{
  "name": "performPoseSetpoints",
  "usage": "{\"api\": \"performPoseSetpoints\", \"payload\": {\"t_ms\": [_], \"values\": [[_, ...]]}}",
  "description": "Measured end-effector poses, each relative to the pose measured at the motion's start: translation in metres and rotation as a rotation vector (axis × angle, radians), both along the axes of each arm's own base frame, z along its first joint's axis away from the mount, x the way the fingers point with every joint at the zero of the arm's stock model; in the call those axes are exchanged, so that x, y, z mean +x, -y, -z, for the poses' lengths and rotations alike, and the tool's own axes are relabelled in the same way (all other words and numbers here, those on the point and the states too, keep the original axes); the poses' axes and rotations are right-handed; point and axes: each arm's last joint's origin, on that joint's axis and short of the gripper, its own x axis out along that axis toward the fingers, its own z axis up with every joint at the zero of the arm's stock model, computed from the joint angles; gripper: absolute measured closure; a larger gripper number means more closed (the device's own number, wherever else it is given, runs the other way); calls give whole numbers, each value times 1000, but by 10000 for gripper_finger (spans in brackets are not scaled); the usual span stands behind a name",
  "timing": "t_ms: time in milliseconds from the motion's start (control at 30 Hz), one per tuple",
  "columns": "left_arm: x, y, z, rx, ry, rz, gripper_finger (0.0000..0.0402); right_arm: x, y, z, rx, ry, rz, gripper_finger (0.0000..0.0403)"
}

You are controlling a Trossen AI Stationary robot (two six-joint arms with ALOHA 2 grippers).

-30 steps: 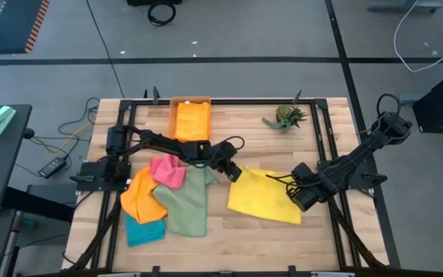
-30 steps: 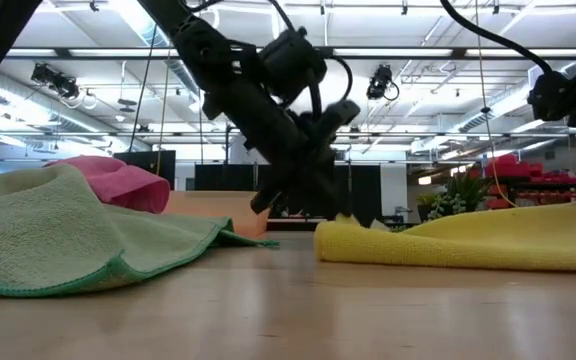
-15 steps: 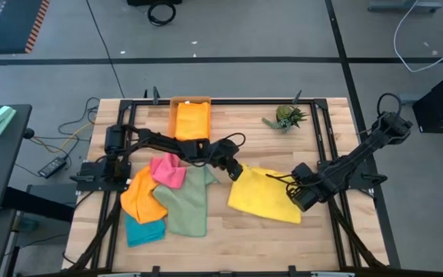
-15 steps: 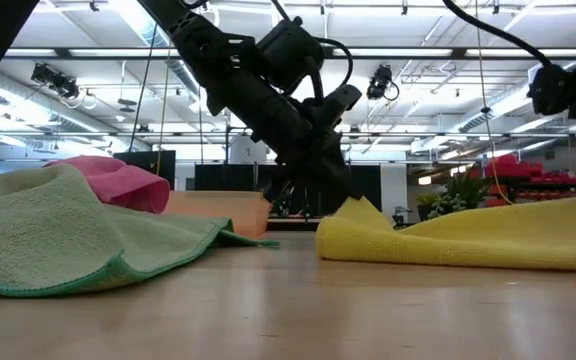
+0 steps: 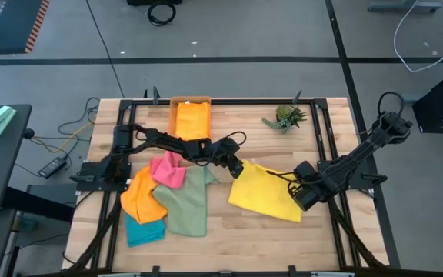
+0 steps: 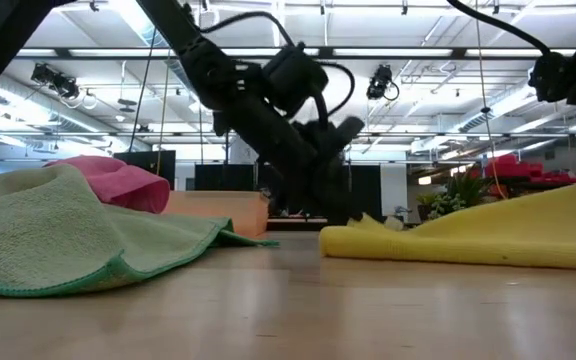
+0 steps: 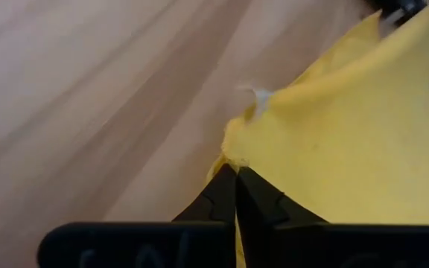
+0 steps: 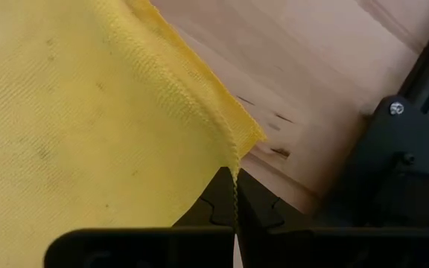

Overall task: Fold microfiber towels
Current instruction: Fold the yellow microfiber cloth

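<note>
While each hand pinches a corner of the yellow towel (image 5: 261, 195), left hand (image 5: 235, 169) and right hand (image 5: 298, 193) hold it stretched between them, probably to lift one edge for folding.

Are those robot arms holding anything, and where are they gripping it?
Both hold the yellow towel: left pincer and right pincer each pinch a corner.

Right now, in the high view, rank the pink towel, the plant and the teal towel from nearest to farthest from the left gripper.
From the left gripper, pinching the yellow towel corner:
1. Pink towel, to its left on the pile.
2. Plant, toward the table's back edge, right of it.
3. Teal towel, front left, under the orange towel.
</note>
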Motion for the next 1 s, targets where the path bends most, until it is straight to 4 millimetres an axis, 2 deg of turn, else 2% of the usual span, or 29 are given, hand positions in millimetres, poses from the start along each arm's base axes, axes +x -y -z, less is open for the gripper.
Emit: {"api": "performPoseSetpoints", "payload": {"t_ms": [167, 300, 533, 733, 800, 867, 1000], "values": [[0, -2, 6, -17, -14, -6, 388, 0, 0, 0, -2, 5, 1, 396], [0, -5, 6, -18, -14, -17, 390, 0, 0, 0, -3, 8, 1, 372], [-2, -4, 8, -21, -35, -17, 364, 1, 11, -2, -38, -30, 77, 276], [-2, -4, 8, -22, -48, -17, 352, 10, 14, -29, -31, -36, 92, 201], [-4, -6, 7, -26, -55, -18, 346, 17, 9, -32, -6, 47, 84, 196], [-5, -10, 2, -37, -47, -14, 338, 22, 3, -27, 23, 126, 69, 204], [-11, -19, -17, -46, -45, -28, 319, 32, -5, -9, 124, 257, 38, 265]]}}
